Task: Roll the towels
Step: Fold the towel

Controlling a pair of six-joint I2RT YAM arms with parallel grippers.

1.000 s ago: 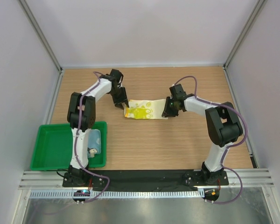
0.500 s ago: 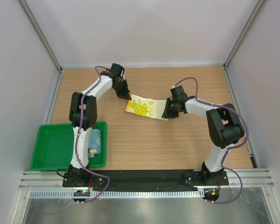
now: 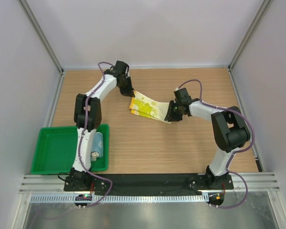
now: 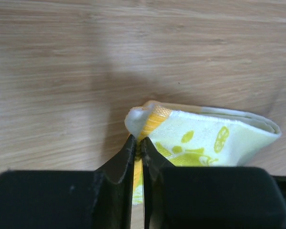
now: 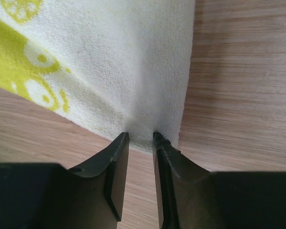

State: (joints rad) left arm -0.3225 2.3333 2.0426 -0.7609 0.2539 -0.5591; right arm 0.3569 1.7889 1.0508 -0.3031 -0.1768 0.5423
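Observation:
The yellow-cream towel (image 3: pixel 146 108) with its yellow-green print lies mid-table, its left end lifted and doubled over. My left gripper (image 3: pixel 129 91) is shut on that end; in the left wrist view the gripper (image 4: pixel 139 144) pinches the orange-banded edge of the towel (image 4: pixel 205 138) just above the wood. My right gripper (image 3: pixel 171 115) is at the towel's right end. In the right wrist view the gripper (image 5: pixel 139 137) stands narrowly open, its fingertips (image 5: pixel 121 139) resting on the edge of the flat towel (image 5: pixel 133 57). The light blue towel (image 3: pixel 97 142) lies in the tray.
A green plastic tray (image 3: pixel 52 151) sits at the near left of the wooden table (image 3: pixel 148 148), beside the left arm's base. Grey walls close in the far and side edges of the table.
My left gripper has shut on the yellow towel's left end and carried it up and toward the far side, so that end now folds over. The right gripper has barely moved.

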